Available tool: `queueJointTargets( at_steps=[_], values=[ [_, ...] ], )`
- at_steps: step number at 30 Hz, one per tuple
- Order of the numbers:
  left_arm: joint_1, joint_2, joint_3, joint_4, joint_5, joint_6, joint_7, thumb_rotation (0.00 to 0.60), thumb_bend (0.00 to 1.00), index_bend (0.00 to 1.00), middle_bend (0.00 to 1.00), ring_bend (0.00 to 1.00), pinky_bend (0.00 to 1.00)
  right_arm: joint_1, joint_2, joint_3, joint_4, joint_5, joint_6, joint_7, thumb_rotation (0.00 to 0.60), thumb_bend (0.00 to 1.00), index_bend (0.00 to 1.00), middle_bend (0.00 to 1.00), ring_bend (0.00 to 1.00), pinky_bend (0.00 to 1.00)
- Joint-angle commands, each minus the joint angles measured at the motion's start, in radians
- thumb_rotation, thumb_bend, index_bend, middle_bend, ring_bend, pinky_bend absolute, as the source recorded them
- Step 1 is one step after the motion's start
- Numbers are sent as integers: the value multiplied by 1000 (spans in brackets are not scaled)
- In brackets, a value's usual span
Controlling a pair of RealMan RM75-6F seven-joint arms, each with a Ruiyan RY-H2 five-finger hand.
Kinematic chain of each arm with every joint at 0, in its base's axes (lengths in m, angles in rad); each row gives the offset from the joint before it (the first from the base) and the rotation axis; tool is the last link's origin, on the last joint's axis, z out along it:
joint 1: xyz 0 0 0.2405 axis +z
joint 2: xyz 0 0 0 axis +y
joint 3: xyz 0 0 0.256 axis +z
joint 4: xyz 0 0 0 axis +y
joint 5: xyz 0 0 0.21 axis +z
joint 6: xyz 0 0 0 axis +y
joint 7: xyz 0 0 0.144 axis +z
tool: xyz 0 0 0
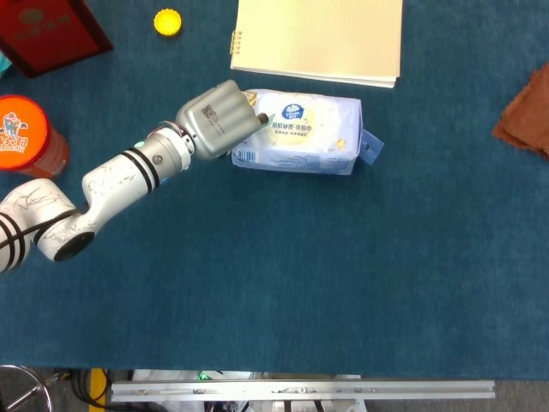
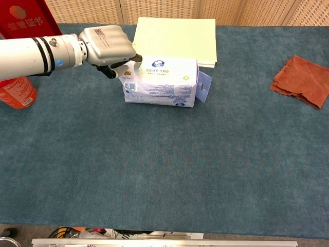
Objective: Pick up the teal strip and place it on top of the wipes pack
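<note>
The wipes pack (image 1: 304, 133) (image 2: 163, 81), pale blue with a round logo on top, lies in the middle of the far half of the table. My left hand (image 1: 219, 118) (image 2: 109, 45) hovers at the pack's left end, its fingers curled over the top left edge. A small pale teal bit of the teal strip (image 2: 135, 65) shows pinched at the fingertips; the rest is hidden by the hand. No strip is visible on the pack's top. My right hand is not in either view.
A cream spiral notebook (image 1: 317, 39) lies just behind the pack. An orange can (image 1: 26, 133), a red box (image 1: 47, 30) and a yellow cap (image 1: 167, 21) stand at the far left. A rust cloth (image 2: 300, 80) lies at the right edge.
</note>
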Motion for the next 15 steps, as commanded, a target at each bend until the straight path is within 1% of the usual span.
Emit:
queueJointTargets(
  at_steps=[1,10,15],
  values=[
    [-1,-2,3,-2,-1,-5,13,508,646,330,654,665,776,-1,1,1,0,1,3,2,600,258,306,395,455,352],
    [4,1,-19,-25,1,27,-2,505,646,330,654,665,776,-5,2,0,1,2,4,5,600,258,306,395,458,352],
    [2,-7,-18,-30,-1,22,12,498,646,324,647,665,774,-6,-1,1,5,4,4,7,600,258,306,396,458,352]
  ],
)
